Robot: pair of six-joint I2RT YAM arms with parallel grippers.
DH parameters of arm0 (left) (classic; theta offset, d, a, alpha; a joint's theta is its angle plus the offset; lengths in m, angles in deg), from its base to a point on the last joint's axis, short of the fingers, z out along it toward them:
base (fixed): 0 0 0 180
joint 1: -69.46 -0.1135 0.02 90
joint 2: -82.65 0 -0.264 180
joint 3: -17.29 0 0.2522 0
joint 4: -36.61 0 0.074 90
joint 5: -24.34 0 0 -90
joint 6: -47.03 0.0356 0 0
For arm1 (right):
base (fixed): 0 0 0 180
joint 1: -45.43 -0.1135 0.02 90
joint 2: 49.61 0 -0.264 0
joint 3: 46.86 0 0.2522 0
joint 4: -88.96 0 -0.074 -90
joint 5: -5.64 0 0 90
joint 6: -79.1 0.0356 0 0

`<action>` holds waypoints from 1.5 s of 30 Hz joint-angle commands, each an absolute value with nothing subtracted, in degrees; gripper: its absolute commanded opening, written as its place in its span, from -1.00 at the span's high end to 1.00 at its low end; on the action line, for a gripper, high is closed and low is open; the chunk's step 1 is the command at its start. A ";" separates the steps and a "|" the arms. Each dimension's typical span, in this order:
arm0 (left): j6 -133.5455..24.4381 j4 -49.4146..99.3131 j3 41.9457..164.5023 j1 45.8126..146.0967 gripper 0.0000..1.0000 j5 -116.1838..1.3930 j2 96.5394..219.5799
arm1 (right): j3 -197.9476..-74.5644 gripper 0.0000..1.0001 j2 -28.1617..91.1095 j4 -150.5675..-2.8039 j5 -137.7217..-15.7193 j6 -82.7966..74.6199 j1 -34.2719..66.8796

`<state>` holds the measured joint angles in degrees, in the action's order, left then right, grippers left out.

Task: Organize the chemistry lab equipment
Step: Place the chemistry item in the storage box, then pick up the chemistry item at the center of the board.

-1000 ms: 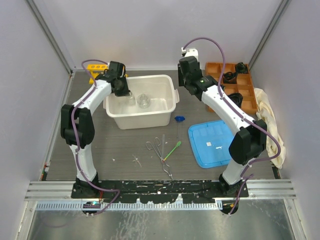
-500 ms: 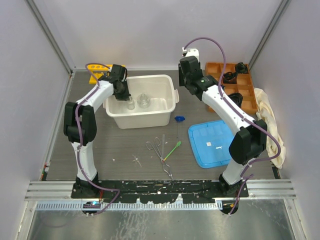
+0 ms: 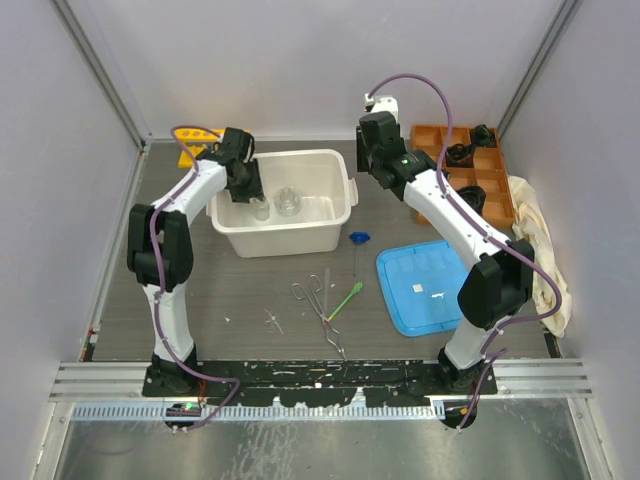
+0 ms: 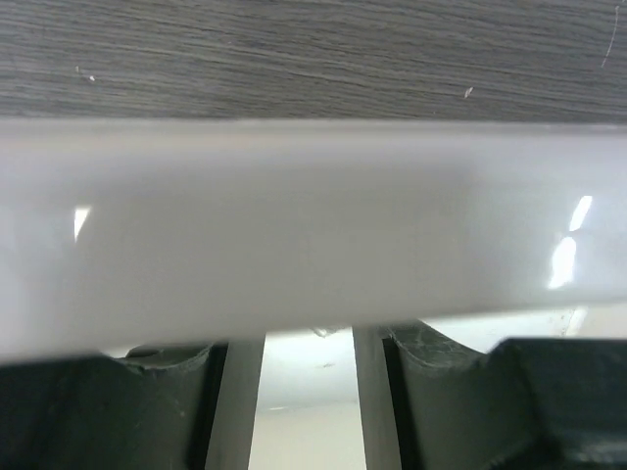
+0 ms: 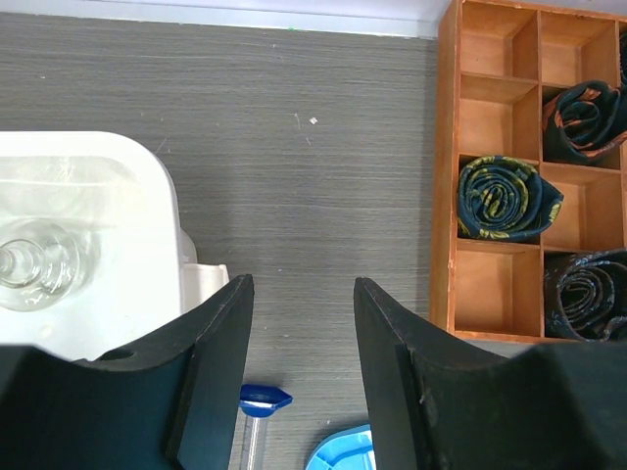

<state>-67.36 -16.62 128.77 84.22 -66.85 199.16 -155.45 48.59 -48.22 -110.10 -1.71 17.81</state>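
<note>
While working low inside the white tub [image 3: 285, 238] with the left gripper [image 3: 254, 192], mind the glass. There, fingers [image 4: 235, 411] parted, nothing seen clamped between them, hanging directly over the left small clear glass flask [image 3: 262, 207], close behind the tub's near wall in the wrist view. As for the right gripper [image 5: 299, 294]: likewise parted and empty, hovering above bare table [image 3: 240, 290] between the tub and the orange tray [image 3: 430, 135].

Likely trouble, by judgement: catching the flask's neck with a parted finger on the way up and tipping it into the second flask [image 3: 288, 202] standing just beside it. Glass on glass, so a chip or a crack. Also scraping the tub rim when pulling out at too shallow an angle. Out on the table, beware the blue-based cylinder [image 3: 358, 250], lying on its side and free to roll under a careless pinch. Beware too the green spatula [image 3: 347, 297] and the metal tongs [image 3: 312, 300], seemingly crossing at one end: risk of dragging one along when lifting the other.

Count:
- two flasks, both upright in the tub
- one cylinder, one spatula and one pair of tongs, all on the table in front of the tub
- one yellow rack [image 3: 188, 137], half hidden behind the left arm at the back left
- one blue lid [image 3: 425, 285]
- one tub
- one orange tray holding at least three dark rolls [image 5: 509, 196]
- one cream cloth [image 3: 540, 250] at the right edge
</note>
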 commanded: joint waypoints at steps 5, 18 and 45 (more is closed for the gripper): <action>-67.23 -19.70 133.80 84.59 0.17 -65.57 189.07 | -157.65 -0.03 48.12 -49.41 -109.19 0.19 18.10; -68.07 -20.84 132.63 91.07 0.27 -59.77 176.33 | -158.09 -0.03 45.40 -49.16 -114.75 0.47 18.27; -68.64 -15.18 111.09 130.37 0.23 -73.05 167.88 | -141.55 -0.03 20.55 -31.83 -121.11 14.38 27.12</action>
